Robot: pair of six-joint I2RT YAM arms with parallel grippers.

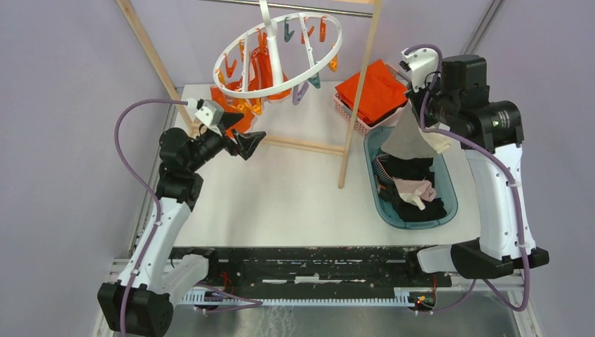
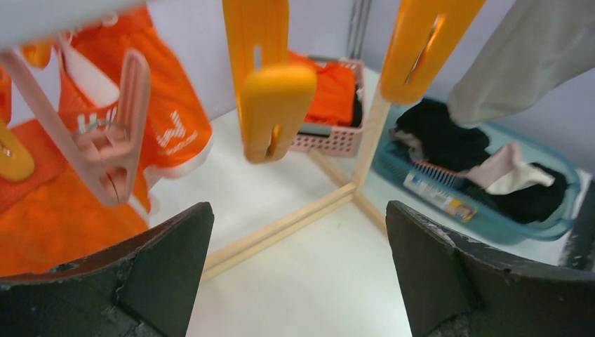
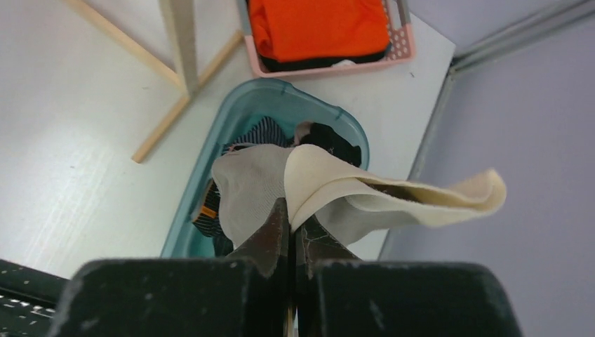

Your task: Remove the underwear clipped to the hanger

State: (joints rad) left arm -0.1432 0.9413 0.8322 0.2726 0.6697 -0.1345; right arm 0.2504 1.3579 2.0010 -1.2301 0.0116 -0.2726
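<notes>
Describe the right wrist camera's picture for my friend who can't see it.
The right gripper, shut, pinches a beige-grey garment above a teal tub of dark clothes on a white table. Behind it sits a pink basket holding folded orange cloth, beside a wooden frame.

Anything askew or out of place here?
The hanger hangs tilted, dipping toward the side where the orange underwear is clipped. The right gripper holds the beige garment above the teal tub. Nothing spilled.

White table [image 1: 295,200]: matte top, evenly lit. Pale lilac walls [image 1: 63,105] are seen behind it and at both sides. Wooden-post frame [image 1: 358,105] is stood on its far half. Black rail [image 1: 316,257] is fixed along its near edge.
</notes>
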